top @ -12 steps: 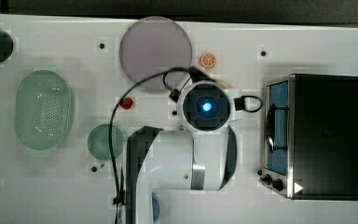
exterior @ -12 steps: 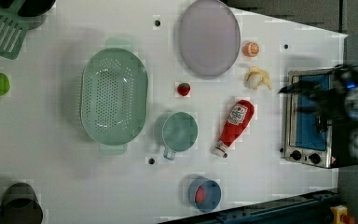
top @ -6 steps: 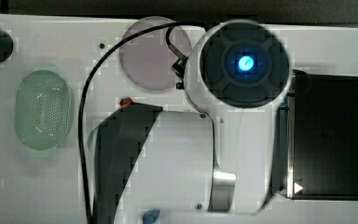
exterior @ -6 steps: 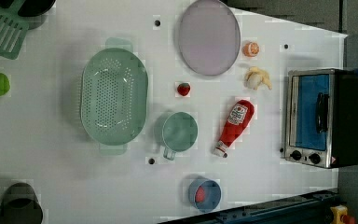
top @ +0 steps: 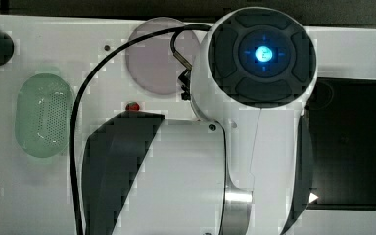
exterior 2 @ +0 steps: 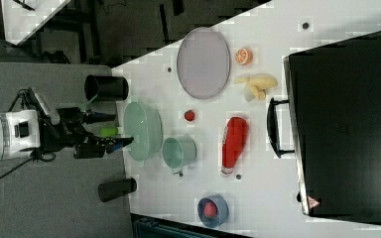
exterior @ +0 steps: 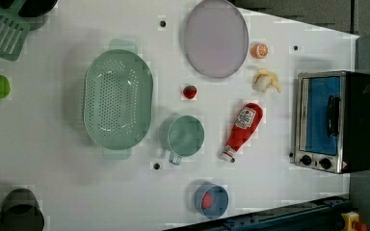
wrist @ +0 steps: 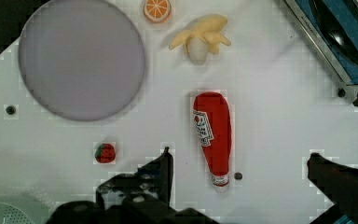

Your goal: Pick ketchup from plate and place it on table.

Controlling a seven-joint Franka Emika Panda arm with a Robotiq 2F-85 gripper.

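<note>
Meanwhile, the glossy red ketchup (exterior: 241, 130) bottle, white label illegible, lies flat on the smooth white table (exterior: 279, 192). Nearby, the matte lilac plate (exterior: 216, 37) sits bare; the gripper (wrist: 240, 175) hangs spread apart.

Bright, even light on the white table (exterior: 53, 183); soft shadows, blocky compression blur throughout.

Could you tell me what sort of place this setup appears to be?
Probably a robot lab's mock kitchen bench: a white table with small holes carries toy-like food, such as a ketchup bottle and a peeled banana, beside a toaster oven, a plate and a colander.
</note>
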